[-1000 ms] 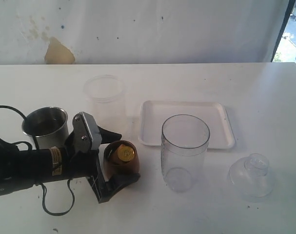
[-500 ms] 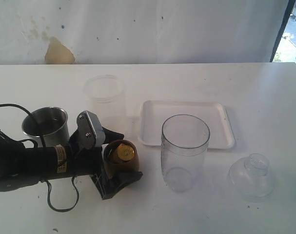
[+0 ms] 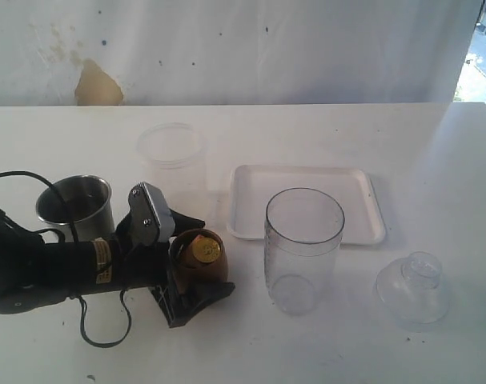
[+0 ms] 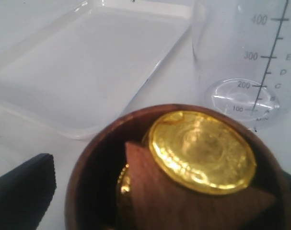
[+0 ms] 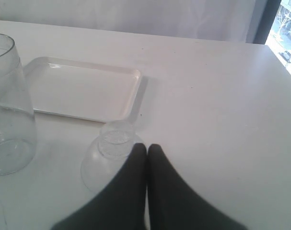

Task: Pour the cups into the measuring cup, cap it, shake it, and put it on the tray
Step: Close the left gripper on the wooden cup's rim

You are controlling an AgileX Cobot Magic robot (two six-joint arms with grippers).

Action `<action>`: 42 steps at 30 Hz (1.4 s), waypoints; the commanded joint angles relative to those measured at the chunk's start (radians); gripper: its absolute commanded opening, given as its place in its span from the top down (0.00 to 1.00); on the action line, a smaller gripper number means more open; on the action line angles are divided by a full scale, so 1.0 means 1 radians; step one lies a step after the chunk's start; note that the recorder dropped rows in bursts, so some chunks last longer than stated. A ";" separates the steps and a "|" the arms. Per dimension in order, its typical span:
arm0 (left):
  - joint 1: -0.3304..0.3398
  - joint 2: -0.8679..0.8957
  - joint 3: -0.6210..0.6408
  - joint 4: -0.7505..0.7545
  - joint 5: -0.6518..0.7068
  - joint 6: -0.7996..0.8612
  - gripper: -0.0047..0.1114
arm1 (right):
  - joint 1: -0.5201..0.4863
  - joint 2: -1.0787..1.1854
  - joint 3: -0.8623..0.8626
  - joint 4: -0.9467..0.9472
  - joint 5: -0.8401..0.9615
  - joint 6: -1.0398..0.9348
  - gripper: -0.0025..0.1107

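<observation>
- A white table (image 3: 371,136) stands before a stained pale wall (image 3: 98,84).
- The left gripper (image 3: 201,258) has its jaws spread around the copper-brown cup (image 3: 216,274), near the steel tumbler (image 3: 76,210).
- The measuring cup (image 3: 303,248) stands upright just beside the tray (image 3: 307,204).
- A frosted tub (image 3: 172,160) stands beyond the tray's corner.
- The right gripper (image 5: 146,158), fingers pressed together, is near a clear lid (image 5: 104,158).

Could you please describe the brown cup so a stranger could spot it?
Find the white tray; the clear measuring cup stands before it. Left of that, between the open left gripper's jaws, sits the brown cup, a gold coin inside; the other cup is steel.
</observation>
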 commanded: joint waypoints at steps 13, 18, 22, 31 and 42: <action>-0.003 0.049 -0.029 0.001 -0.028 0.006 0.05 | -0.002 -0.006 0.005 0.001 -0.005 0.001 0.98; -0.003 0.054 -0.036 0.001 -0.026 -0.001 0.05 | -0.002 -0.006 0.005 0.001 -0.005 0.001 0.98; -0.003 0.054 -0.036 0.001 -0.028 -0.001 0.05 | -0.002 -0.006 0.005 0.001 -0.005 0.001 0.98; -0.003 0.054 -0.036 0.001 -0.033 -0.003 0.05 | -0.002 -0.006 0.005 0.001 -0.005 0.001 0.98; -0.003 0.054 -0.037 -0.041 -0.166 -0.103 0.05 | -0.002 -0.006 0.005 0.001 -0.005 0.001 0.98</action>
